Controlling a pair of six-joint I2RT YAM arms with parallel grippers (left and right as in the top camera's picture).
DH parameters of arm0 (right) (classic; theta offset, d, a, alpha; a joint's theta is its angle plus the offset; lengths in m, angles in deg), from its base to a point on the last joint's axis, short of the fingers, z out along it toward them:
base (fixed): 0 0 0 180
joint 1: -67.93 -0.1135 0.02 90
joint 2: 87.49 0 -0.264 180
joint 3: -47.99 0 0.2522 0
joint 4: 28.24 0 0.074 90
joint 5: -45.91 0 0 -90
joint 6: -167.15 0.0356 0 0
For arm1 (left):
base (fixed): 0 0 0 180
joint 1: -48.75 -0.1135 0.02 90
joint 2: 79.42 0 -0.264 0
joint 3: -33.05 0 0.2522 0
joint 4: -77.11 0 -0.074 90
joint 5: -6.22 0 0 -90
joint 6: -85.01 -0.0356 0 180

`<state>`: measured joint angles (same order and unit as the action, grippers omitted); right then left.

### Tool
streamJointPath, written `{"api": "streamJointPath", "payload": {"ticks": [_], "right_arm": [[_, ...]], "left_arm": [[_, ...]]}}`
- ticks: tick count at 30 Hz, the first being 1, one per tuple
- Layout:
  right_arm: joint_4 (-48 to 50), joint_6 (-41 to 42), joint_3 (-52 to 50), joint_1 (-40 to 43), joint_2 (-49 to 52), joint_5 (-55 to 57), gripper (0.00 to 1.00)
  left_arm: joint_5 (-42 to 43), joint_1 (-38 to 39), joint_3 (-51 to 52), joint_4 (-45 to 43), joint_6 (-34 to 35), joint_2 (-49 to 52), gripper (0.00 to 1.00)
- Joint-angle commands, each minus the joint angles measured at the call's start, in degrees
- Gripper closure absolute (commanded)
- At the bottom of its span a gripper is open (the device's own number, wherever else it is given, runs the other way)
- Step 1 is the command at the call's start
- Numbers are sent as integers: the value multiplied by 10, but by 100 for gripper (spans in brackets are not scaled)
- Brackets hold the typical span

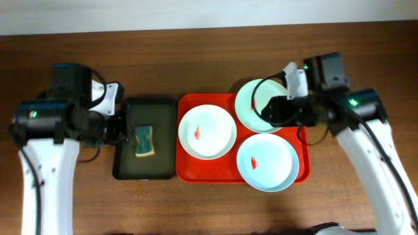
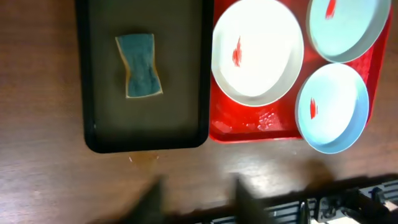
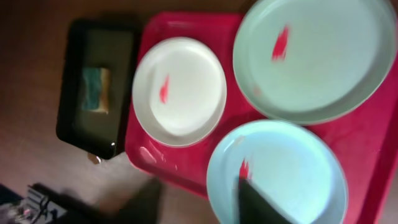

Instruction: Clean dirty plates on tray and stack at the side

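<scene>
Three plates lie on the red tray [image 1: 187,167], each with a small red smear: a white plate [image 1: 207,132] on the left, a mint plate [image 1: 255,104] at the back right, and a pale blue plate [image 1: 267,162] at the front right. My right gripper [image 1: 271,109] hovers over the mint plate. In the right wrist view its jaws [image 3: 199,196] are apart and hold nothing, one finger [image 3: 255,202] over the pale blue plate [image 3: 286,162]. My left gripper [image 1: 119,127] sits at the dark tray's left edge. Its blurred fingers [image 2: 152,199] are spread over bare table with nothing between them.
A dark green-black tray [image 1: 130,171] lies left of the red tray and holds a teal and yellow sponge [image 1: 144,141]. Brown tabletop surrounds both trays, with the table's far edge running along the top of the overhead view.
</scene>
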<state>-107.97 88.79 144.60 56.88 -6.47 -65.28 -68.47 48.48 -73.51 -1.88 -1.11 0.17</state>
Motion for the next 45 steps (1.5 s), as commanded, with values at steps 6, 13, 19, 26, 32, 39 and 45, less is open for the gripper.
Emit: {"api": "streamJointPath", "payload": {"ticks": [6, 13, 19, 26, 32, 39, 45], "right_arm": [[6, 1, 7, -37, 184, -11, 62], [95, 16, 7, -80, 281, -7, 62], [127, 65, 6, -104, 295, 90, 62], [172, 91, -33, -119, 303, 99, 69], [249, 101, -88, -119, 306, 99, 72], [277, 114, -111, -119, 307, 99, 94], [276, 129, -111, -119, 307, 97, 96]], "left_arm": [[-56, 2, -10, 0, 28, 73, 82], [-57, 2, 14, -13, 28, 78, 55], [-57, 2, 36, -18, 28, 78, 55], [-57, 2, 47, -20, 28, 78, 57], [-57, 2, 47, -19, 28, 78, 57], [-57, 2, 47, -22, 28, 78, 58], [-90, 2, 52, -26, 45, 78, 63]]}}
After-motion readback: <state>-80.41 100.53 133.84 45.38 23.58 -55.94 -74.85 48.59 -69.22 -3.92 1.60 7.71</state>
